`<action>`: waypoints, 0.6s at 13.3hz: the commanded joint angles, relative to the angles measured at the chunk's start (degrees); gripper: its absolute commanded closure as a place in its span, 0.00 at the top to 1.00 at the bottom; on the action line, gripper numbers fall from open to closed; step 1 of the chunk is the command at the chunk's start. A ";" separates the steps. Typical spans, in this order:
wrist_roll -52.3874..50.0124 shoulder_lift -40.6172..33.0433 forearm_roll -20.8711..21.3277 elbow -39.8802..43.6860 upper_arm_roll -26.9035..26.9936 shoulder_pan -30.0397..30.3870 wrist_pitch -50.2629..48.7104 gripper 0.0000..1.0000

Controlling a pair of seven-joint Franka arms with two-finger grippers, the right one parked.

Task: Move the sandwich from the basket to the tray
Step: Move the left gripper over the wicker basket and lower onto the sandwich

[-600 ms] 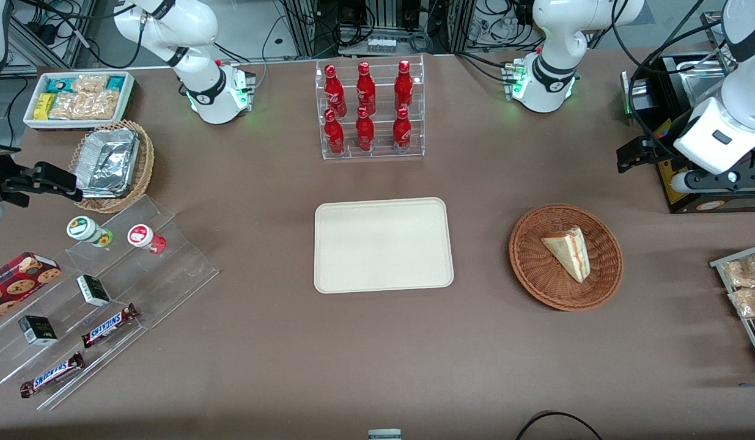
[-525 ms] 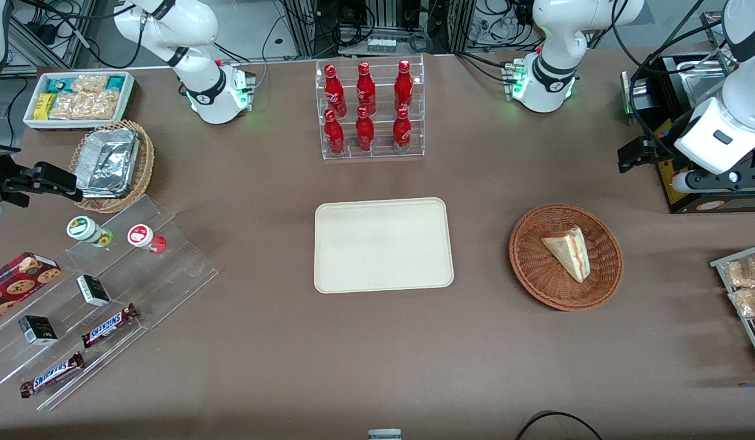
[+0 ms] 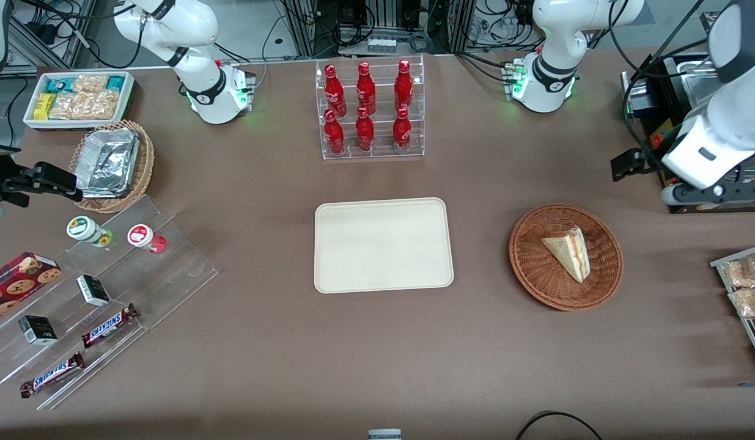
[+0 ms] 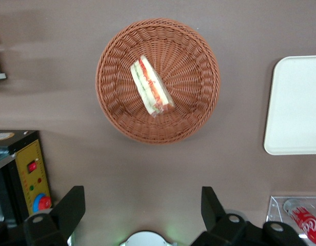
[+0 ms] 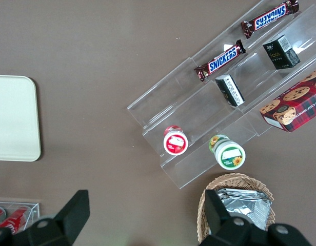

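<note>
**My gripper hangs high, sandwich sits in its basket**

I see my left arm up in the air at the working arm's end of the table. Its gripper (image 4: 142,207) points down at the table, farther from the front camera than the basket. The two black fingers (image 4: 70,209) are wide apart and hold nothing — I can see bare brown table (image 3: 261,342) between them.

The basket (image 3: 565,256) is round and shallow, made of reddish-brown woven wicker. Inside it lies the sandwich (image 3: 567,252), a little triangle of pale bread with red, pink and green stripes along its cut side. It lies flat on the basket's bottom. From the wrist camera I look straight down on the basket (image 4: 158,81) and the sandwich (image 4: 150,86) in it.

The tray (image 3: 383,245) is flat, smooth and cream-colored, a rectangle with round corners and a low rim. It has nothing on it. It sits at the middle of the table, well apart from the basket.

Farther from the front camera than the tray stands a clear plastic rack (image 3: 371,110) with six shiny red bottles in two rows. Toward the parked arm's end I see a lighter wicker basket (image 3: 143,176) holding crinkly silver foil trays, a white bin (image 3: 77,98) of snack packets — and clear plastic steps (image 3: 108,299) with candy bars, small boxes and two round cups.
</note>
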 commanded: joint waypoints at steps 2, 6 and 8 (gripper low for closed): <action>-2.82 -0.17 0.54 -8.13 -0.03 0.12 9.41 1.00; -5.03 1.68 0.72 -14.46 0.05 0.12 18.55 1.00; -5.03 2.21 0.81 -17.80 0.14 0.12 24.00 1.00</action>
